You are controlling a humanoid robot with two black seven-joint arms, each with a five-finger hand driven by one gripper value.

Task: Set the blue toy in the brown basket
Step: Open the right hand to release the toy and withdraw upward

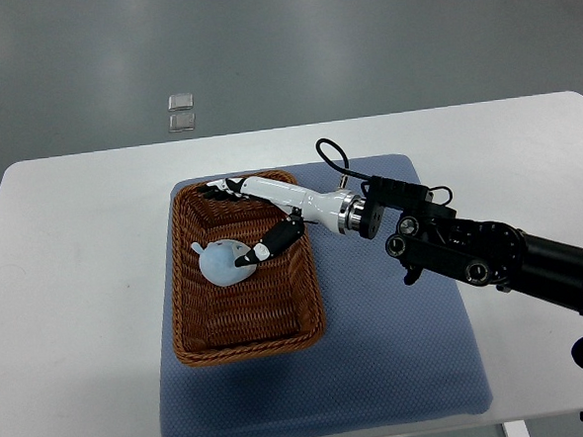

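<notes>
One blue toy [223,261] lies inside the one brown basket [248,342], toward its left-middle part. A single right hand [257,219] reaches in over the basket's far right rim, fingers spread and loose; one dark fingertip [257,253] touches the toy's right side, without gripping it. The basket sits on one blue mat [399,360] on a white table [80,321].

Pale blue toy [224,261], brown woven basket [194,323], dusty blue mat [398,341], white table [70,321], white-and-black right hand [262,215] on a black arm [502,260].
</notes>
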